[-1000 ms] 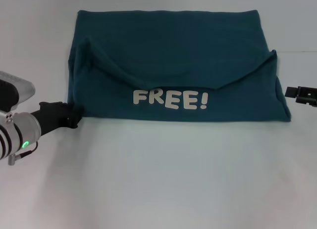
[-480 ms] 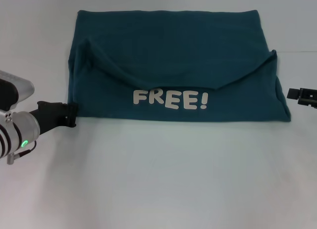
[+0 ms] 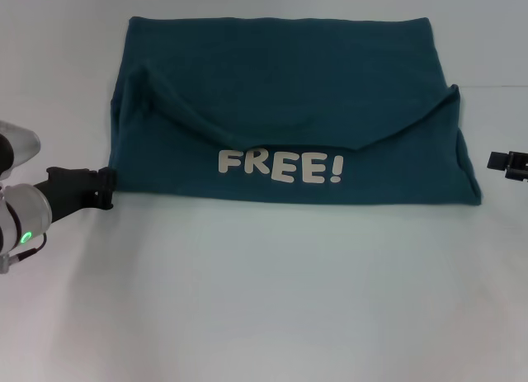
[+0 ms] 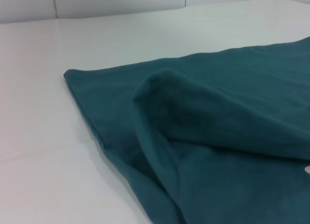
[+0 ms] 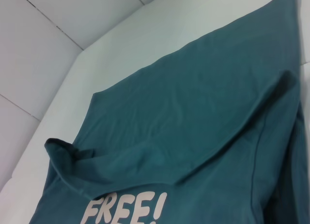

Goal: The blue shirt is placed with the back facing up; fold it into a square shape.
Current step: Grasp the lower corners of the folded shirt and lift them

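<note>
The blue shirt lies flat on the white table, its near half folded over so the white "FREE!" letters face up. Both sleeves are folded inward. My left gripper is at the shirt's near left corner, right against its edge. My right gripper is at the right edge of the head view, a little off the shirt's right side. The left wrist view shows the folded left sleeve up close. The right wrist view shows the shirt and its letters.
The white table spreads bare in front of the shirt. A wall stands behind the table.
My left gripper has drawn back to the left along the table. The shirt's left edge and letters shifted slightly left. My right gripper has moved right, toward the edge of the view.
</note>
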Robot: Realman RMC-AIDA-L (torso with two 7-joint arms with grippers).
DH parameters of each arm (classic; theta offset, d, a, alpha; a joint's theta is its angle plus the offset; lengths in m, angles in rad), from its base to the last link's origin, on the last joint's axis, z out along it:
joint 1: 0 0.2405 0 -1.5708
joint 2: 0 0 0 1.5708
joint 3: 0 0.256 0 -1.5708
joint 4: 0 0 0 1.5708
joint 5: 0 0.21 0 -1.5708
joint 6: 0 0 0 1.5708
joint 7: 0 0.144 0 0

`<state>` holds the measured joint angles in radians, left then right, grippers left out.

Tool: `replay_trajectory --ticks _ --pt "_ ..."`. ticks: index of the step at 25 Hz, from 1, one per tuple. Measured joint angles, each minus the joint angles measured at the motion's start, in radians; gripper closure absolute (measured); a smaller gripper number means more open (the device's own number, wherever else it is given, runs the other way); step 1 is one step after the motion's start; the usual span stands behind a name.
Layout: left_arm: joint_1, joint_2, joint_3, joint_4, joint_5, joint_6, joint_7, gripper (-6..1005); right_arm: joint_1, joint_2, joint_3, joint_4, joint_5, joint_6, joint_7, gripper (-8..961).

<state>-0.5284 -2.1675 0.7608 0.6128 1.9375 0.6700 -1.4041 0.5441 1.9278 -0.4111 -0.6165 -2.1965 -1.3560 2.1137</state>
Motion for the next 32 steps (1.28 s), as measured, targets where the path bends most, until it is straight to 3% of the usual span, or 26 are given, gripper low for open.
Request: replay_trajectory --ticks 9,23,32 --pt "0.005 0.0 0.0 0.002 0.007 0.021 -0.005 1000 0.006 0.004 -0.027 0.006 -0.027 0.052 0.008 352" --pt "-0.006 0.0 0.0 0.004 0.008 0.031 -0.006 1000 0.052 0.086 -0.183 0.01 -0.049 0.313 0.002 356" --pt "-0.015 0.001 0.001 -0.001 0.008 0.027 -0.006 1000 0.07 0.095 -0.238 0.052 -0.048 0.405 0.0 358"
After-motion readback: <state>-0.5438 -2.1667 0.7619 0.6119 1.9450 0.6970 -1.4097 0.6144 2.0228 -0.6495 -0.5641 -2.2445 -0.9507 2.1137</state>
